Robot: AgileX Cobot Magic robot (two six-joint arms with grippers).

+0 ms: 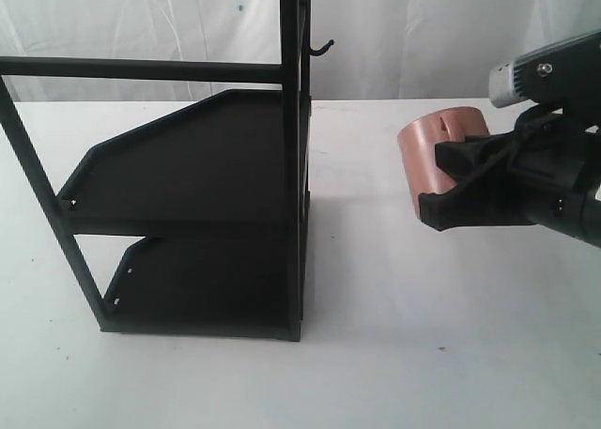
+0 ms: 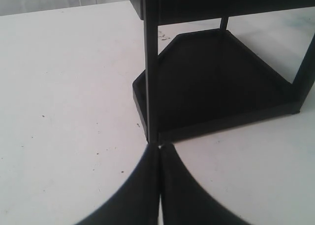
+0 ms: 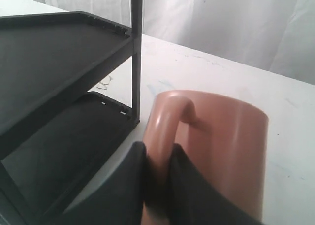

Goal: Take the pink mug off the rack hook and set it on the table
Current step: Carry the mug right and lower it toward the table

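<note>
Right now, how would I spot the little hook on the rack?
Find the tall black rack on the white table. Follow the post nearest the pink mug up high. The hook is the only small curved prong poking outward, bare.

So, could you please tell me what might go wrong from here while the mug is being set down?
1. The right jaws pinch the pink mug only by its handle, so it could swivel or slip.
2. The mug is held a little tilted above the table; released like this, it may tip over.
</note>
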